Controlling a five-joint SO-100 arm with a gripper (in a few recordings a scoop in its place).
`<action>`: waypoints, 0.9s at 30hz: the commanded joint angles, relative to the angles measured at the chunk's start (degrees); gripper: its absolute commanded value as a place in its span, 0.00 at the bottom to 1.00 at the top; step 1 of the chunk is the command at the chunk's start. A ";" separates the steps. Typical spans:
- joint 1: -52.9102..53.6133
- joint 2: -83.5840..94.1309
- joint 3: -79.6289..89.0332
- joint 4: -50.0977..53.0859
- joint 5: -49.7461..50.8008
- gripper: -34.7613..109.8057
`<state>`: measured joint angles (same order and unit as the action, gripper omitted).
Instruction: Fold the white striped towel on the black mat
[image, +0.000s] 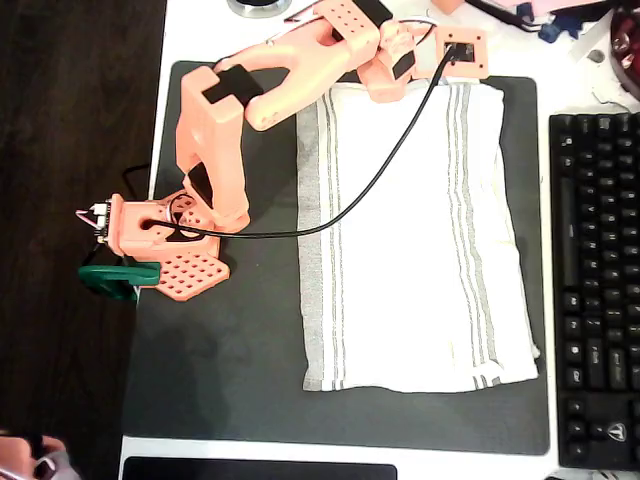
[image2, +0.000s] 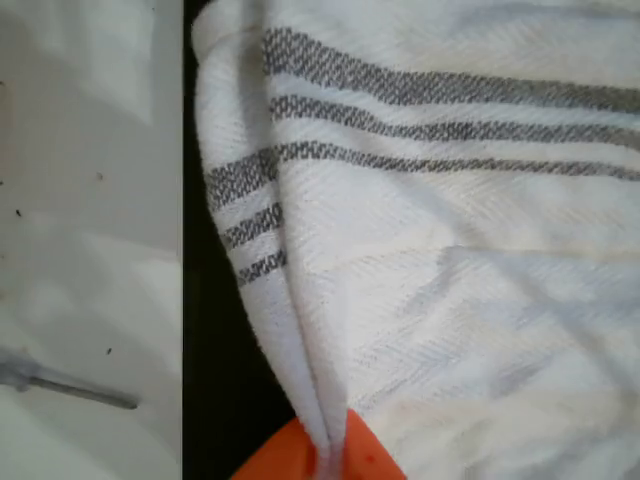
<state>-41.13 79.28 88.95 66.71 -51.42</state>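
Gripper (image2: 328, 462) pinches the white striped towel (image: 415, 235) at its far edge; next, draw it nearward across the black mat (image: 225, 360).

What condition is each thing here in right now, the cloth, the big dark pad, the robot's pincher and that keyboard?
white striped towel: lying spread on the mat, one top edge pinched up into a ridge in the wrist view.
black mat: flat on the table, under the towel and the arm's base.
gripper: shut on a fold of the towel.
keyboard: lying flat beside the mat, untouched.
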 joint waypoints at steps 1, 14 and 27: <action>-1.41 5.10 -2.55 1.67 0.62 0.24; -2.29 9.67 -10.46 8.79 2.20 0.24; 23.47 22.15 -2.37 12.57 -9.40 0.24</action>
<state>-20.92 96.94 85.87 77.96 -58.27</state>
